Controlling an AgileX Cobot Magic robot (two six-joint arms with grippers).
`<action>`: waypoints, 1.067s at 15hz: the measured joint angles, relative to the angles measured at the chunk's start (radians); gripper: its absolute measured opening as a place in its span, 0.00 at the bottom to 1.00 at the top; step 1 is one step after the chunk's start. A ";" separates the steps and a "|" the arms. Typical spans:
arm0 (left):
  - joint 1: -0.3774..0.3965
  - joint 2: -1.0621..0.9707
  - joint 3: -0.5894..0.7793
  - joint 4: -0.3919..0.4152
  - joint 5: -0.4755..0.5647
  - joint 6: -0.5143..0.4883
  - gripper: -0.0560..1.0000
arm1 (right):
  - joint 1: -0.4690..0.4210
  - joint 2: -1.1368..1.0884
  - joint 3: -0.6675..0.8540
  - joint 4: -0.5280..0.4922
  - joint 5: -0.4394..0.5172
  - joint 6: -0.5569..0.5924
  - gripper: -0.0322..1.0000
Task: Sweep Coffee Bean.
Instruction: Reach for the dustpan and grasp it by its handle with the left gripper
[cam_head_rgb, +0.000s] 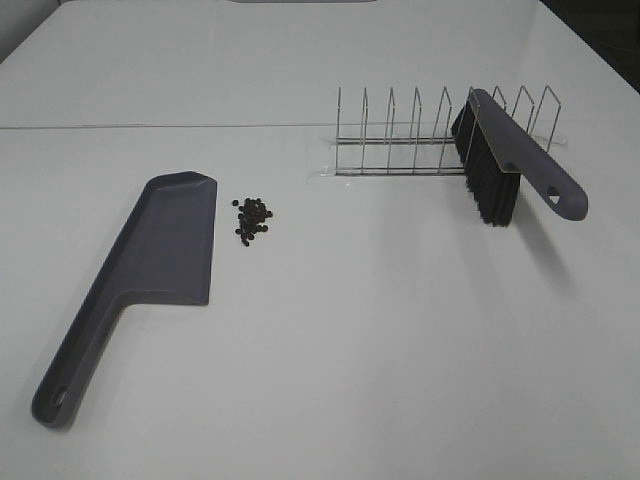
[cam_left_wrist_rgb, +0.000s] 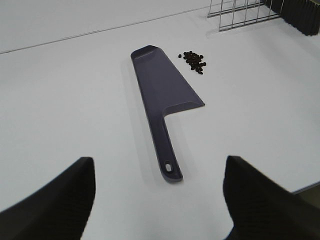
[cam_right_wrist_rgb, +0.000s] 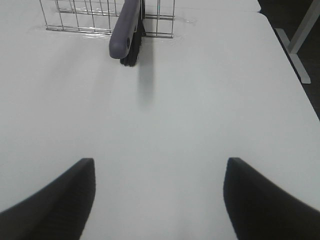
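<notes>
A small heap of dark coffee beans (cam_head_rgb: 252, 219) (cam_left_wrist_rgb: 194, 61) lies on the white table, just right of the blade of a grey-purple dustpan (cam_head_rgb: 150, 265) (cam_left_wrist_rgb: 162, 92) that lies flat with its handle toward the front left. A grey-purple brush (cam_head_rgb: 505, 165) (cam_right_wrist_rgb: 125, 32) with black bristles leans in a wire rack (cam_head_rgb: 420, 135) (cam_right_wrist_rgb: 90, 20) at the back right. My left gripper (cam_left_wrist_rgb: 159, 200) hangs open above the table, short of the dustpan handle. Well short of the brush, my right gripper (cam_right_wrist_rgb: 159, 200) is open too. Neither arm shows in the high view.
A table seam runs across the back (cam_head_rgb: 150, 127). The table's right edge and a white table leg (cam_right_wrist_rgb: 300, 40) show in the right wrist view.
</notes>
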 joint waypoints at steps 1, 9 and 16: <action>0.000 0.000 0.000 0.000 0.000 0.000 0.70 | 0.000 0.000 0.000 0.000 0.000 0.000 0.71; 0.000 0.000 0.000 0.000 0.000 0.000 0.70 | 0.000 0.000 0.000 0.000 0.000 0.000 0.71; 0.000 0.000 0.000 0.000 0.000 0.000 0.70 | 0.000 0.000 0.000 0.000 0.000 0.000 0.71</action>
